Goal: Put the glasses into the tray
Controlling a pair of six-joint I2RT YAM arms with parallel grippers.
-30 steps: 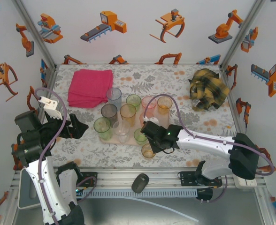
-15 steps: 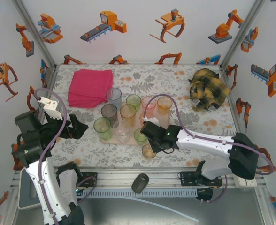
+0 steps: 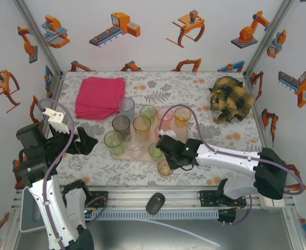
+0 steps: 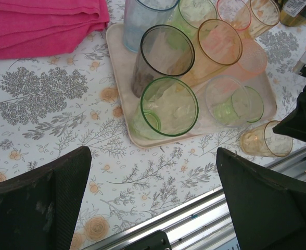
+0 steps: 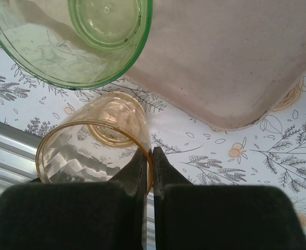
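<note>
Right claw pinches the orange glass by its rim, probably to lift it. The tray sits just ahead of it. Left claw is wide and empty.

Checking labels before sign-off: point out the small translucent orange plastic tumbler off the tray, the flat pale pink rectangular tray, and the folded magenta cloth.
Orange tumbler (image 5: 98,148): right wrist view, side wall.
Pink tray (image 5: 236,57): right wrist view, bare floor.
Magenta cloth (image 3: 99,97): top view, centre.

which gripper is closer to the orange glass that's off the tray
Right. The right gripper is pinched on the orange glass at its rim. The left gripper is open, off to the glass's left, beyond the tray.
</note>
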